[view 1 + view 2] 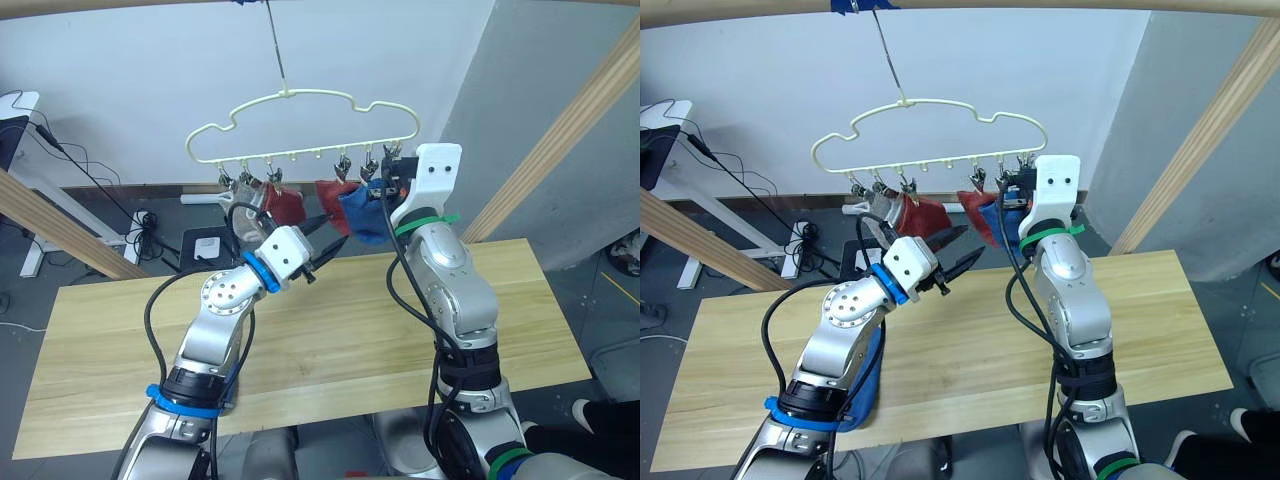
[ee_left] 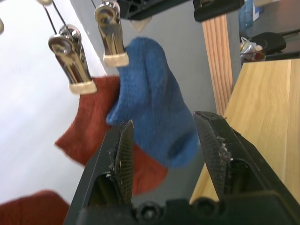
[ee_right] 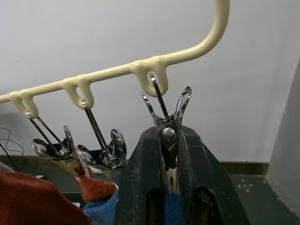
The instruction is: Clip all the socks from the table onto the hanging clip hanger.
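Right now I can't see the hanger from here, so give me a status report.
Right gripper shut on end clip of clip hanger. Left gripper part open, short of blue sock. Nothing in the way.

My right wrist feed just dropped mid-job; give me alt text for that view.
The right pincer is shut on a metal clip hanging from the pale yellow clip hanger, against a white wall. Two more clips hang beside it, with a rust red sock and a bit of blue sock below them.
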Robot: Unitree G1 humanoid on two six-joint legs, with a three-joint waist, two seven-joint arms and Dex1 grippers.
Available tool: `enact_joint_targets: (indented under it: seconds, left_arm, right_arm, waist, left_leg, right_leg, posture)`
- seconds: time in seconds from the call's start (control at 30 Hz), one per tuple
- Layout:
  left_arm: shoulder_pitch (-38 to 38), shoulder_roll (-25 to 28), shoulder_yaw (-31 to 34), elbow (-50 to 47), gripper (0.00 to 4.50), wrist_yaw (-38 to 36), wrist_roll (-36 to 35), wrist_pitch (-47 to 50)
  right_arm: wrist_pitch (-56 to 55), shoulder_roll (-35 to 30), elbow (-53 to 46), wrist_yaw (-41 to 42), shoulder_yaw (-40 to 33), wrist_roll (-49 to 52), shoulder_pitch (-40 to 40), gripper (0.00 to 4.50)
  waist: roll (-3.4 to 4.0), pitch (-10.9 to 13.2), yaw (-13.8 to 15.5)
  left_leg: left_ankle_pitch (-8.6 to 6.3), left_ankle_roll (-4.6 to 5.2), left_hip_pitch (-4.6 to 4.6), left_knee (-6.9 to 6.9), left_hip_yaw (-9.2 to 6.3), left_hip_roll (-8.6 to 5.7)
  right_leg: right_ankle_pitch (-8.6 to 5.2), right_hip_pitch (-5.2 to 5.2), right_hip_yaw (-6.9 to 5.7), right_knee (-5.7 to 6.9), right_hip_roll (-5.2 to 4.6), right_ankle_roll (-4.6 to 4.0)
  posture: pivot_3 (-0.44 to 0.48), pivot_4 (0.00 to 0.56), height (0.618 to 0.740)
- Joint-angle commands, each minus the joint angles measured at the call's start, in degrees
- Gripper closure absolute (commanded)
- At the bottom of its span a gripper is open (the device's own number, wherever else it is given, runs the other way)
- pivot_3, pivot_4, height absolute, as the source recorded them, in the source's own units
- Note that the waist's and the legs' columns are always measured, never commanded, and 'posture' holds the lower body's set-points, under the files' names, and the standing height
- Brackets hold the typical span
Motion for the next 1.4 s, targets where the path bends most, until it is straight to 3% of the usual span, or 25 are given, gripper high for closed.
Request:
enact_joint_targets:
  seconds: [0.03,0.13,0.37,1.4]
  left_arm:
    - [1.39,0.93,0.79,-2.93,2.22,0.19,0.01,-0.95]
    - [1.82,1.18,0.75,-3.16,2.22,0.31,-0.03,-0.94]
    - [1.91,1.12,0.51,-3.37,2.22,0.41,-0.05,-0.66]
    - [1.03,0.99,-0.38,-2.19,2.22,-0.30,0.29,-1.75]
  right_arm:
    - [-1.28,-0.03,-1.80,0.13,0.68,-0.06,-0.47,4.46]
    - [-0.57,0.02,-1.96,-0.12,0.58,-0.02,-0.09,4.46]
    - [1.19,-0.18,-2.00,-0.18,1.27,-0.47,0.54,2.24]
    - [-1.46,1.66,-0.05,-1.27,-0.54,0.87,-1.74,2.24]
  waist:
    - [0.00,0.00,0.03]
    - [-0.01,-0.02,0.05]
    - [-0.02,-0.11,0.07]
    - [0.00,-0.49,0.04]
  left_leg:
    - [0.00,0.00,0.00,0.00,-0.01,0.00]
    - [0.00,0.00,0.00,0.01,-0.01,-0.01]
    - [0.00,0.00,0.00,0.01,-0.01,0.00]
    - [0.00,0.00,0.01,0.02,-0.01,-0.01]
  right_leg:
    - [0.00,0.00,0.00,0.00,0.00,0.00]
    - [0.00,0.00,0.00,0.01,0.00,0.00]
    - [0.00,0.00,0.00,0.03,0.00,0.00]
    - [0.01,0.00,0.00,0.07,0.00,-0.01]
  posture:
    - [-0.275,0.241,0.740]
    - [-0.274,0.241,0.740]
    - [-0.276,0.240,0.740]
    - [-0.276,0.230,0.740]
